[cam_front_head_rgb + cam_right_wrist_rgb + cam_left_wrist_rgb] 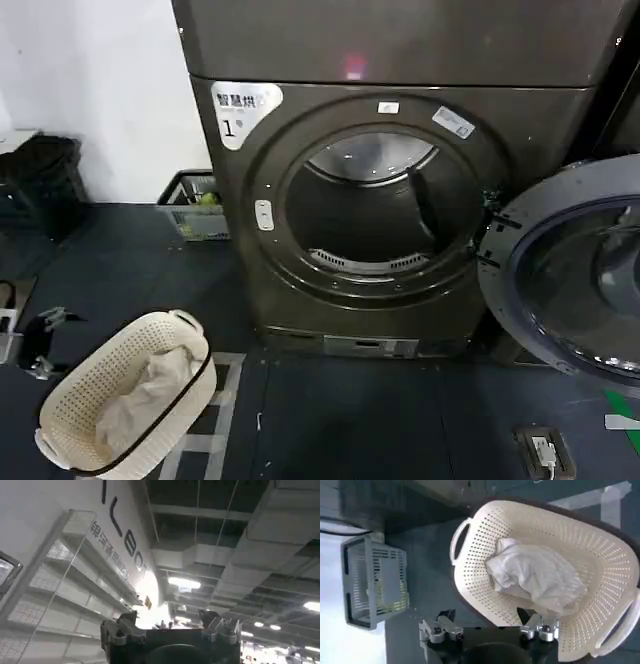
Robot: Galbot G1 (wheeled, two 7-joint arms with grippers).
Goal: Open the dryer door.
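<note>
The dryer door (pixel 570 265) stands swung wide open to the right of the dark machine, its grey inner face and tinted glass turned outward. The round drum opening (pixel 380 215) is exposed, with the metal drum visible inside. My left gripper (pixel 487 617) is open and hovers above the cream laundry basket (pixel 580 555), holding nothing. My right gripper (pixel 167 617) is open too and points up at a ceiling with lights and shelving, nothing between its fingers.
A cream basket (pixel 80 400) holding a white cloth (pixel 140 395) lies on the dark floor at the front left. A grey crate (pixel 195 205) stands beside the dryer's left side. A black bag (pixel 40 180) sits at the far left.
</note>
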